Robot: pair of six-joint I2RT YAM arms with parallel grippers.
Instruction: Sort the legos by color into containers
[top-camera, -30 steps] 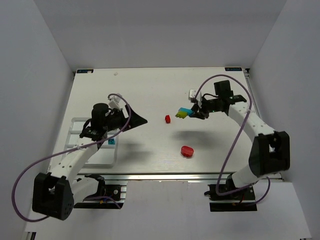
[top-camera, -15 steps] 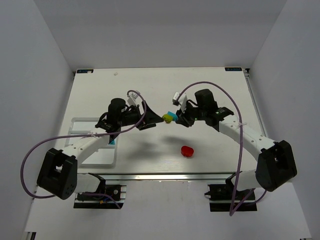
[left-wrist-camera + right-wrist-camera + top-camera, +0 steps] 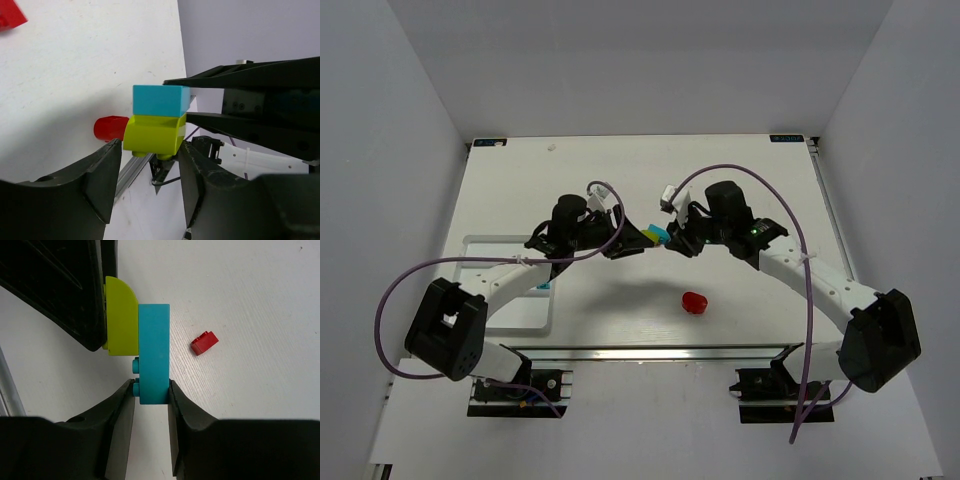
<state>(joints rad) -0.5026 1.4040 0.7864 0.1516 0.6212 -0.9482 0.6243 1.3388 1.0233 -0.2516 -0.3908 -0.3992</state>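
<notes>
A cyan brick [image 3: 153, 352] and a yellow-green brick [image 3: 121, 322] are stuck together and held in the air over the table's middle [image 3: 655, 235]. My right gripper [image 3: 151, 390] is shut on the cyan brick. My left gripper [image 3: 150, 150] faces it, its fingertips closing on both sides of the yellow-green brick [image 3: 154, 134], with the cyan brick [image 3: 160, 100] above. In the top view the left gripper [image 3: 632, 243] and right gripper [image 3: 672, 243] meet tip to tip. A small red brick [image 3: 204, 343] lies on the table below. A larger rounded red piece [image 3: 695, 302] lies nearer the front.
The compartment tray [image 3: 515, 312] lies at the front left beside the left arm, with a cyan brick [image 3: 542, 285] in one compartment. The rounded red piece also shows in the left wrist view [image 3: 111, 128], and the small red brick at its top left corner [image 3: 10, 17].
My right gripper carried the joined cyan and yellow-green bricks left to the table's middle. My left gripper moved right from above the tray and came around the yellow-green brick.
</notes>
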